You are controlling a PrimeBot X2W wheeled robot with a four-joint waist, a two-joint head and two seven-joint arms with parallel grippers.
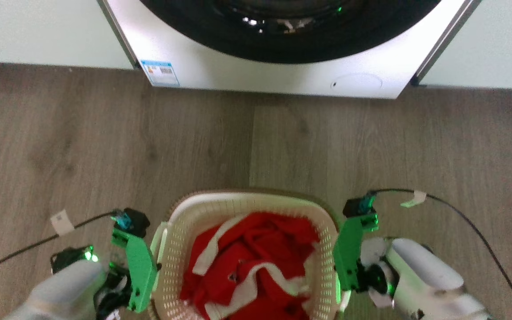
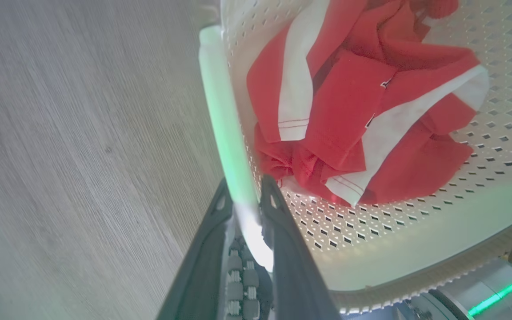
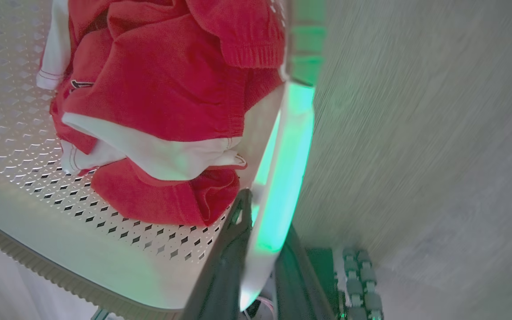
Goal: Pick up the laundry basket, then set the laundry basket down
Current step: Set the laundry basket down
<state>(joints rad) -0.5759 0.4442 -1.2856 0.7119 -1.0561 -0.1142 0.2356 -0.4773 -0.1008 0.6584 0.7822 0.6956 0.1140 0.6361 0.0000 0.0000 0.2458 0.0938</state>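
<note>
The laundry basket is sitting at 6 o'clock in the head view, above the wooden floor, with the washing machine well apart from it at 12 o'clock. Whether the basket is touching the floor, I cannot tell. Red and white clothes are lying crumpled inside it.

The left gripper is working at the basket's 9 o'clock side. In the left wrist view its jaws are pinching the white loop handle, one dark finger on each side of the strap, which is glowing green from the gripper's light.

The right gripper is mirroring this at the basket's 3 o'clock side. In the right wrist view its jaws are pinching the other handle, which is running up between the two fingers.

A black cable is trailing away from the right arm toward 4 o'clock.
</note>
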